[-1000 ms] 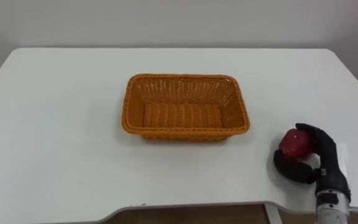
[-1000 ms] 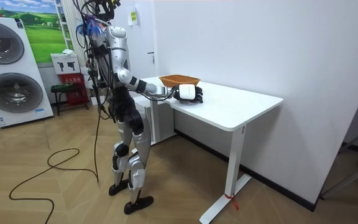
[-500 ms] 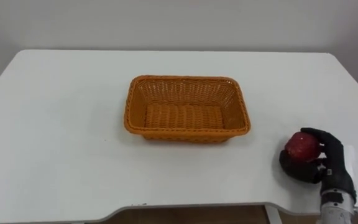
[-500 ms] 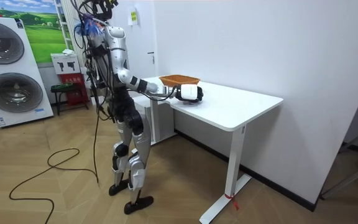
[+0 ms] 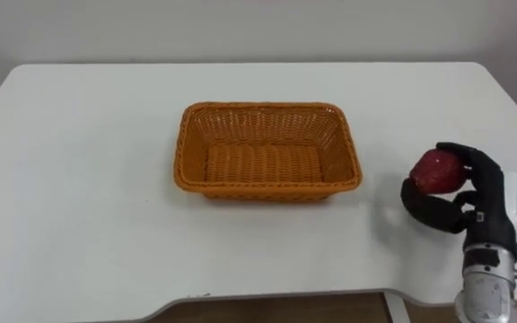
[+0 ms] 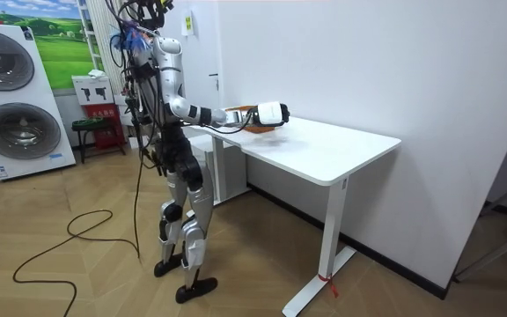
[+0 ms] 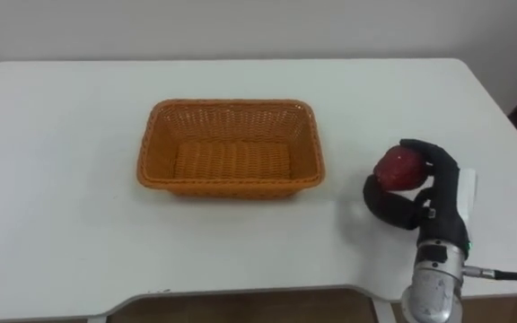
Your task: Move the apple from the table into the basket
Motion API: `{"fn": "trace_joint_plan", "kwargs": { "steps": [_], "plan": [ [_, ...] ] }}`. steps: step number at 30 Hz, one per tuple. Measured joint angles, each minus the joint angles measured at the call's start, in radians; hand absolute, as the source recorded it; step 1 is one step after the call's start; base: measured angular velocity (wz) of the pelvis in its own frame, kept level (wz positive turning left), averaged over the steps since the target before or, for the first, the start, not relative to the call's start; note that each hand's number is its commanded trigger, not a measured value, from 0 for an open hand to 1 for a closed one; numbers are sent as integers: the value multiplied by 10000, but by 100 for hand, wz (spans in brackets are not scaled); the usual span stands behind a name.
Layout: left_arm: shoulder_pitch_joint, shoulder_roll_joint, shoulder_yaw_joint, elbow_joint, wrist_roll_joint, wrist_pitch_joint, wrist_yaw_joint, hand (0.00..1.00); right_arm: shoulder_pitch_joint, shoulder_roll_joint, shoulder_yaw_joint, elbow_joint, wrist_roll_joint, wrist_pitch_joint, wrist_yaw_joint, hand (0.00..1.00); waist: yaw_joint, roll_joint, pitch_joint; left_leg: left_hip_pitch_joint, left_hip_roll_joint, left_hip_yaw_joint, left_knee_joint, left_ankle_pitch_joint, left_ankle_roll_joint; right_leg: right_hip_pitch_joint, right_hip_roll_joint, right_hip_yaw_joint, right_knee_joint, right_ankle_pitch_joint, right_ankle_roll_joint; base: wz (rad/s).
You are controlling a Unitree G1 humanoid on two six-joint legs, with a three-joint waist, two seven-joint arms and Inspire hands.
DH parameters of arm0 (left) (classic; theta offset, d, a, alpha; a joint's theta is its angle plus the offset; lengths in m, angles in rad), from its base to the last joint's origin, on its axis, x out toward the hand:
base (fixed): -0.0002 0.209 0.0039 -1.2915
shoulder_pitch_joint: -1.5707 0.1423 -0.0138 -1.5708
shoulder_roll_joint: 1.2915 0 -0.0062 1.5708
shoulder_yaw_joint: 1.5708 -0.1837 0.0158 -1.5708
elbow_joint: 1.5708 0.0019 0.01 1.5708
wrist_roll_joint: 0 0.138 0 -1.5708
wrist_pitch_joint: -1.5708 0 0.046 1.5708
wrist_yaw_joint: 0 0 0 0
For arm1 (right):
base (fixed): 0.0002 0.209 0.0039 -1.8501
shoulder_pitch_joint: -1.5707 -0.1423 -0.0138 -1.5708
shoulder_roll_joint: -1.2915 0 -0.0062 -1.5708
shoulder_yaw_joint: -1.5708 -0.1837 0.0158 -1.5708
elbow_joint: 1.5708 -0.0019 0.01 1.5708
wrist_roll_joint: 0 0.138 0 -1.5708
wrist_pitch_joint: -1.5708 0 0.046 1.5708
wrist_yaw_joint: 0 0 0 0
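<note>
Nearest you, your robot's right hand (image 5: pixel 479 194) has its dark fingers curled round the red apple (image 5: pixel 436 170), holding it just above the white table (image 5: pixel 79 197) on its right side. Farther in, the orange wicker basket (image 5: pixel 267 187) sits mid-table, well apart from the hand.

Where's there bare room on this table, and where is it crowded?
The table is bare left of the basket, in the strip between the basket and the far edge, and along the near edge in front of it. The basket itself is empty. It is tighter on the right, where the right hand holds the apple beside the basket.
</note>
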Motion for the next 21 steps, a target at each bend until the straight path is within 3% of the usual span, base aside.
{"fn": "trace_joint_plan", "kwargs": {
  "steps": [11, 15, 21],
  "plan": [
    [-239, -21, -157, -78, 15, 154, -125, 0, -1404, -9, 170, -341, -243, 16, 169, 100, 82, -40, 65, -123, 8, -70, 44, 0, 0, -33, -16, -157, 6, 1, 0, 4],
    [-376, -4, -183, -52, 13, 172, -74, 0, -1702, -46, 560, -340, -359, 267, 312, 100, 306, -13, 72, -129, 6, -122, 49, 1, -2, -22, -22, -213, 5, 0, 0, 1],
    [-404, -1, -189, 1, 14, 171, -50, 0, -2415, -78, 761, -335, -372, 320, 635, 100, 577, -32, 89, -110, -2, -310, 36, 2, -2, 81, -34, -387, -39, 1, 0, 6]
  ]
}}
